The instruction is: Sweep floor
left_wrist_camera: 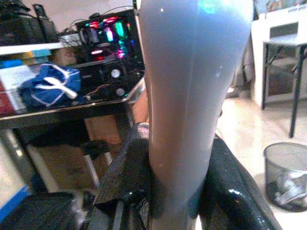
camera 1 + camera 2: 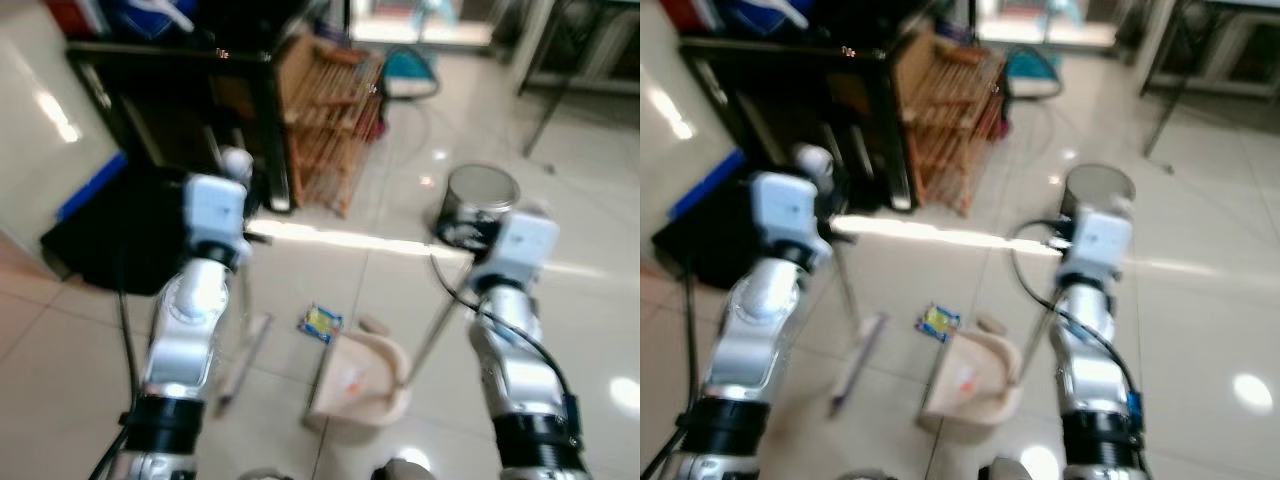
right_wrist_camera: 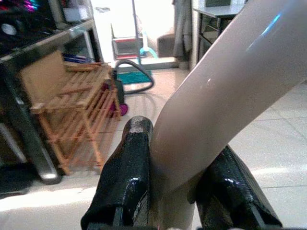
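My left gripper (image 1: 177,163) is shut on the grey broom handle (image 1: 192,72), its black fingers (image 1: 127,177) clamped on both sides. The broom's head (image 2: 245,355) rests on the tiles in front of my left arm (image 2: 195,310). My right gripper (image 3: 180,165) is shut on the beige dustpan handle (image 3: 230,81). The beige dustpan (image 2: 360,385) stands on the floor between my arms, and its pole (image 2: 435,320) rises to my right arm (image 2: 510,330). A blue and yellow wrapper (image 2: 320,322) and a small beige scrap (image 2: 375,325) lie just beyond the pan's mouth.
A black desk (image 2: 190,90) stands ahead on the left, with a wooden slatted rack (image 2: 325,120) beside it. A mesh waste bin (image 2: 480,205) is ahead on the right. Table legs (image 2: 545,110) and a cable lie further back. The eye views are blurred.
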Robot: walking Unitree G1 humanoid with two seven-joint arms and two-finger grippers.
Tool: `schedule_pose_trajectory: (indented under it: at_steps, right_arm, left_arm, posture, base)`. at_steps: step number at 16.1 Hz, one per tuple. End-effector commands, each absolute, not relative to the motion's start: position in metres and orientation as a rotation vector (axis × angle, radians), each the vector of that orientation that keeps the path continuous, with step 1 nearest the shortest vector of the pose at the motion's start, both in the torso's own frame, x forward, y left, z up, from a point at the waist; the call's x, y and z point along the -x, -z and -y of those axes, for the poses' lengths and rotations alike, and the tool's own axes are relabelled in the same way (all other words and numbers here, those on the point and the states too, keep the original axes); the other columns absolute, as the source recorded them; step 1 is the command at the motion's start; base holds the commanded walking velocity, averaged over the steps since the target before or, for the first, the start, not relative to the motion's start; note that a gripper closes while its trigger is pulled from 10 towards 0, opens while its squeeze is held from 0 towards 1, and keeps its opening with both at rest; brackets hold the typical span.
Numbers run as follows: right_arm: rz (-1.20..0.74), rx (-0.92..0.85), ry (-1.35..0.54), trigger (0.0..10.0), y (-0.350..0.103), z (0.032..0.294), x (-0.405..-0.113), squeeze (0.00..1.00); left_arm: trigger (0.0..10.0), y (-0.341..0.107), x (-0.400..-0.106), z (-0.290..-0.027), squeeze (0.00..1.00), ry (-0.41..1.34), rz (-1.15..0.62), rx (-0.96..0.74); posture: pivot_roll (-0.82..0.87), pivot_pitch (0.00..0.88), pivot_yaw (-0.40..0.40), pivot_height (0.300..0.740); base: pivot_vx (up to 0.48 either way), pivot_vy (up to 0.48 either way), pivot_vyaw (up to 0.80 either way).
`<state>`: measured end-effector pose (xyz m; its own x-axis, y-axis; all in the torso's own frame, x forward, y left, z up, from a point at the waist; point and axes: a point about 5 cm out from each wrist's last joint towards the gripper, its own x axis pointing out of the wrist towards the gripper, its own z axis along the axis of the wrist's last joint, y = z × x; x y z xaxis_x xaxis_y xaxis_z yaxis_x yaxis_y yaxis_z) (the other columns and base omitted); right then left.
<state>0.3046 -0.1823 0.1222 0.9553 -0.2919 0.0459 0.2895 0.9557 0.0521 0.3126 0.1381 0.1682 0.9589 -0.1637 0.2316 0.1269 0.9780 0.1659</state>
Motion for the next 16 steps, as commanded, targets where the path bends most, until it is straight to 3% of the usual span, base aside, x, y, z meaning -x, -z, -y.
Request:
schedule_pose_trajectory:
  at_steps: [1, 9, 13, 16]
  right_arm:
    - [0.115, -0.060, 0.281, 10.0, -0.1346, 0.1750, -0.3077, 0.00]
    - [0.134, -0.058, 0.310, 10.0, -0.1375, 0.1804, -0.3093, 0.00]
    - [0.134, -0.024, 0.293, 10.0, -0.1375, 0.1810, -0.3109, 0.00]
    - [0.137, 0.005, 0.292, 10.0, -0.1371, 0.1843, -0.3129, 0.00]
  left_arm:
    - [10.0, -0.1773, -0.3144, -0.1460, 0.00, 0.125, 0.288, -0.169]
    - [10.0, -0.1829, -0.3220, -0.1398, 0.00, 0.153, 0.310, -0.158]
    - [10.0, -0.1794, -0.3228, -0.1383, 0.00, 0.157, 0.298, -0.151]
    - [10.0, -0.1749, -0.3217, -0.1373, 0.00, 0.155, 0.290, -0.127]
  posture:
    - [0.03, 0.088, 0.049, 0.740]
    - [0.02, 0.085, 0.055, 0.740]
    - [0.02, 0.096, 0.057, 0.740]
    - [0.02, 0.113, 0.061, 0.740]
  base:
    - [0.480, 0.000, -0.80]
    - [0.480, 0.000, -0.70]
    - [0.480, 0.000, 0.00]
    - [0.000, 0.000, 0.00]
